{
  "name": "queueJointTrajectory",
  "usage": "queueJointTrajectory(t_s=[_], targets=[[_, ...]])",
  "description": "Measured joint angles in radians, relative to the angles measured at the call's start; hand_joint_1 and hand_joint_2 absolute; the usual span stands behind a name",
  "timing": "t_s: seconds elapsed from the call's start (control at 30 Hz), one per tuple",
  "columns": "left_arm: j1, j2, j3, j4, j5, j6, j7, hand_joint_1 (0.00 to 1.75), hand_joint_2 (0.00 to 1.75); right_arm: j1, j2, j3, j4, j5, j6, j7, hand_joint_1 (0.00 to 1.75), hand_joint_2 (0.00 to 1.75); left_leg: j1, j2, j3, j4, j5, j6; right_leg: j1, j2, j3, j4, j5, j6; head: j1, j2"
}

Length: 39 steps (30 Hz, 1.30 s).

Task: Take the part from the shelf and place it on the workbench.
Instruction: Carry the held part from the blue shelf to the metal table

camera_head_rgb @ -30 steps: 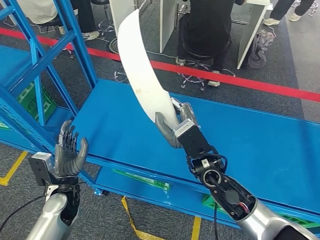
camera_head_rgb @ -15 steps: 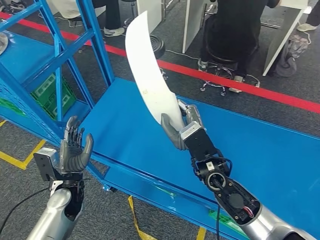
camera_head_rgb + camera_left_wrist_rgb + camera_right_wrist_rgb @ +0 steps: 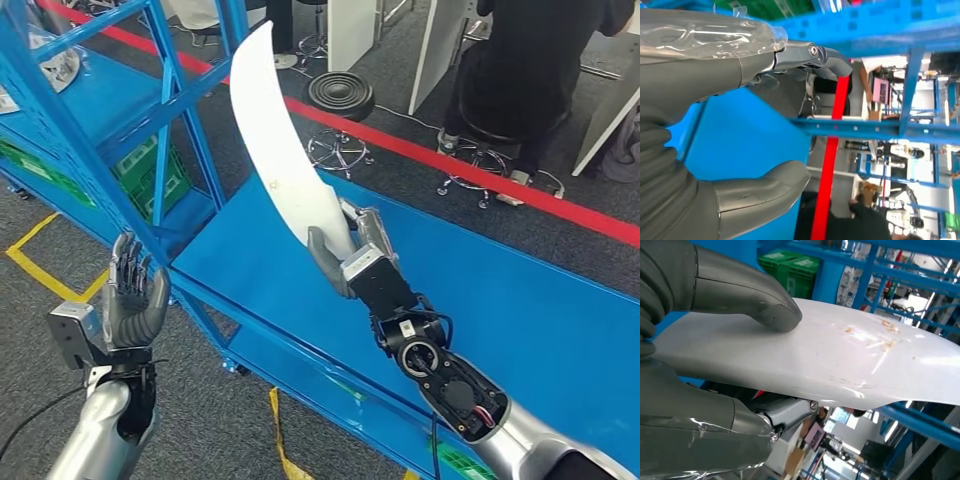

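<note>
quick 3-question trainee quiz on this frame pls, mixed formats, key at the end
1. True or false: the left hand holds the white curved part.
2. The part is: A) lying flat on the blue workbench; B) held raised above it by the right hand; C) on the blue shelf frame.
3. Fill in: in the right wrist view the thumb presses on the part's ____ face.

Key: 1 false; 2 B; 3 white
</note>
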Motion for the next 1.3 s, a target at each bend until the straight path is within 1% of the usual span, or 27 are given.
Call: queueJointTrajectory(t_s=[0.07,0.13,0.17,0.2,0.23,0.27,0.3,0.37,0.43,0.5,0.53,0.6,0.63,0.67,0.7,0.73,0.77,0.8,0.87,0.93,1.0,1.07,1.13,1.2,1.23,1.27,1.3], targets=[[0.001,-0.002,0.0,-0.001,-0.002,0.003,0.002,0.0,1.75,0.002,0.0,-0.001,-0.002,0.002,0.001,0.008,1.75,1.75,0.009,-0.022,0.011,-0.011,0.004,0.005,-0.003,0.031,-0.014,0.042,-0.031,0.009,0.005,0.0],[0.003,-0.005,0.0,-0.001,-0.004,0.006,0.006,0.0,1.75,0.006,0.0,-0.001,-0.002,0.0,0.002,0.012,1.75,1.75,0.014,-0.044,0.017,-0.015,0.005,0.009,-0.008,0.08,-0.069,0.166,-0.092,0.016,0.016,0.0],[0.006,-0.006,0.0,-0.001,-0.005,0.007,0.007,0.0,1.75,0.009,0.0,-0.001,-0.003,-0.001,0.003,0.012,1.75,1.75,0.014,-0.056,0.018,-0.014,0.004,0.011,-0.011,0.09,-0.105,0.238,-0.119,0.019,0.021,0.0],[0.01,-0.007,0.0,-0.001,-0.006,0.008,0.008,0.0,1.75,0.012,0.0,-0.001,-0.003,-0.001,0.003,0.013,1.75,1.75,0.015,-0.069,0.018,-0.014,0.003,0.011,-0.013,0.095,-0.133,0.289,-0.131,0.023,0.025,0.0],[0.013,-0.008,0.0,-0.001,-0.006,0.009,0.009,0.0,1.75,0.015,0.0,-0.001,-0.003,0.0,0.003,0.012,1.75,1.75,0.016,-0.084,0.02,-0.012,0.002,0.01,-0.016,0.097,-0.143,0.303,-0.123,0.026,0.027,0.0],[0.015,-0.008,0.0,-0.001,-0.006,0.009,0.01,0.0,1.75,0.016,0.0,-0.001,-0.003,0.0,0.003,0.012,1.75,1.75,0.017,-0.099,0.022,-0.01,0.0,0.007,-0.019,0.099,-0.134,0.274,-0.094,0.029,0.029,0.0],[0.016,-0.008,0.0,-0.001,-0.007,0.009,0.01,0.0,1.75,0.016,0.0,-0.001,-0.003,0.0,0.003,0.012,1.75,1.75,0.02,-0.115,0.024,-0.006,-0.003,0.004,-0.023,0.108,-0.106,0.208,-0.05,0.031,0.031,0.0],[0.016,-0.008,0.0,-0.002,-0.007,0.009,0.011,0.0,1.75,0.016,0.0,-0.001,-0.003,0.0,0.003,0.012,1.75,1.75,0.024,-0.141,0.024,0.005,-0.011,-0.006,-0.033,0.152,-0.042,0.074,0.005,0.036,0.036,0.0],[0.015,-0.009,0.0,-0.002,-0.008,0.009,0.011,0.0,1.75,0.016,0.0,0.0,-0.004,0.0,0.002,0.013,1.75,1.75,0.028,-0.163,0.013,0.013,-0.011,-0.018,-0.033,0.18,-0.013,0.023,0.006,0.033,0.037,0.0],[0.019,-0.008,0.0,-0.003,-0.009,0.009,0.011,0.0,1.75,0.015,0.0,0.0,-0.005,0.0,0.002,0.013,1.75,1.75,0.032,-0.183,0.003,0.013,-0.006,-0.03,-0.03,0.163,-0.007,0.016,0.005,0.022,0.037,0.0],[0.021,-0.008,0.001,-0.004,-0.009,0.009,0.012,0.0,1.75,0.014,0.0,0.0,-0.006,0.0,0.002,0.013,1.75,1.75,0.031,-0.176,-0.001,0.019,-0.01,-0.035,-0.03,0.152,-0.004,0.012,0.007,0.016,0.036,0.0],[0.018,-0.006,0.001,-0.005,-0.009,0.01,0.011,0.0,1.75,0.013,0.0,0.001,-0.007,0.0,0.002,0.012,1.75,1.75,0.028,-0.124,-0.036,0.087,-0.045,-0.042,-0.031,0.125,0.003,0.004,0.009,0.003,0.023,0.0],[0.017,-0.006,0.001,-0.005,-0.009,0.01,0.011,0.0,1.75,0.013,0.001,0.001,-0.008,0.0,0.002,0.012,1.75,1.75,0.027,-0.091,-0.071,0.153,-0.075,-0.045,-0.028,0.111,0.004,0.003,0.008,-0.002,0.015,0.0],[0.017,-0.006,0.001,-0.005,-0.009,0.01,0.011,0.0,1.75,0.013,0.001,0.001,-0.008,0.0,0.002,0.012,1.75,1.75,0.028,-0.07,-0.114,0.229,-0.104,-0.048,-0.025,0.097,0.004,0.003,0.006,-0.006,0.008,0.0],[0.019,-0.006,0.001,-0.005,-0.009,0.01,0.011,0.0,1.75,0.013,0.001,0.001,-0.008,0.001,0.001,0.011,1.75,1.75,0.029,-0.06,-0.149,0.29,-0.121,-0.049,-0.022,0.082,0.005,0.003,0.004,-0.009,0.005,0.0],[0.022,-0.006,0.001,-0.005,-0.009,0.01,0.011,0.0,1.75,0.014,0.001,0.002,-0.008,0.003,-0.001,0.01,1.75,1.75,0.03,-0.055,-0.169,0.319,-0.121,-0.05,-0.02,0.067,0.006,0.003,0.002,-0.01,0.004,0.0],[0.024,-0.006,0.001,-0.005,-0.009,0.01,0.011,0.0,1.75,0.014,0.001,0.002,-0.008,0.007,-0.003,0.008,1.75,1.75,0.03,-0.051,-0.164,0.303,-0.101,-0.049,-0.019,0.053,0.008,0.003,0.0,-0.011,0.002,0.0],[0.025,-0.005,0.001,-0.005,-0.009,0.01,0.011,0.0,1.75,0.013,0.001,0.003,-0.008,0.012,-0.005,0.005,1.75,1.75,0.03,-0.043,-0.135,0.244,-0.067,-0.046,-0.019,0.04,0.011,0.003,-0.003,-0.01,0.0,0.0],[0.024,-0.005,0.001,-0.007,-0.009,0.01,0.009,0.0,1.75,0.011,0.001,0.005,-0.008,0.025,-0.009,-0.001,1.75,1.75,0.024,0.0,-0.057,0.095,-0.005,-0.038,-0.016,0.019,0.019,0.003,-0.01,-0.005,-0.002,0.0],[0.022,-0.006,0.001,-0.009,-0.012,0.014,0.008,0.0,1.75,0.008,0.002,0.009,-0.008,0.037,-0.013,-0.007,1.75,1.75,0.013,0.025,-0.019,0.022,0.011,-0.028,-0.011,0.002,0.026,0.002,-0.018,0.003,-0.001,0.0],[0.022,-0.006,0.001,-0.01,-0.016,0.019,0.007,0.0,1.75,0.007,0.002,0.013,-0.009,0.043,-0.013,-0.01,1.75,1.75,0.009,0.005,-0.017,0.013,0.009,-0.017,-0.009,-0.016,0.032,-0.001,-0.024,0.014,0.001,0.0],[0.022,-0.006,0.001,-0.013,-0.018,0.026,0.007,0.0,1.75,0.006,0.002,0.015,-0.009,0.04,-0.012,-0.011,1.75,1.75,0.015,-0.018,-0.01,0.006,0.01,-0.008,-0.014,0.013,0.026,0.021,-0.046,0.023,0.005,0.0],[0.02,-0.009,0.001,-0.016,-0.018,0.028,0.007,0.0,1.75,0.005,0.002,0.016,-0.008,0.034,-0.012,-0.011,1.75,1.75,0.02,-0.039,-0.004,0.001,0.01,0.0,-0.02,0.072,-0.022,0.124,-0.1,0.027,0.015,0.0],[0.019,-0.012,0.002,-0.016,-0.016,0.024,0.006,0.0,1.75,0.006,0.002,0.017,-0.007,0.03,-0.012,-0.01,1.75,1.75,0.019,-0.065,-0.003,0.002,0.009,0.004,-0.021,0.095,-0.099,0.271,-0.153,0.03,0.027,0.0],[0.019,-0.013,0.002,-0.016,-0.015,0.022,0.005,0.0,1.75,0.007,0.002,0.018,-0.007,0.029,-0.012,-0.009,1.75,1.75,0.018,-0.079,-0.002,0.002,0.009,0.005,-0.02,0.097,-0.126,0.312,-0.157,0.03,0.031,0.0],[0.019,-0.014,0.002,-0.015,-0.014,0.021,0.003,0.0,1.75,0.007,0.002,0.018,-0.007,0.028,-0.012,-0.009,1.75,1.75,0.018,-0.095,-0.001,0.003,0.008,0.005,-0.02,0.098,-0.136,0.315,-0.141,0.029,0.033,0.0],[0.019,-0.015,0.002,-0.015,-0.013,0.019,0.001,0.0,1.75,0.006,0.002,0.018,-0.007,0.028,-0.013,-0.008,1.75,1.75,0.018,-0.111,0.002,0.004,0.007,0.003,-0.02,0.102,-0.124,0.273,-0.104,0.026,0.036,0.0]])
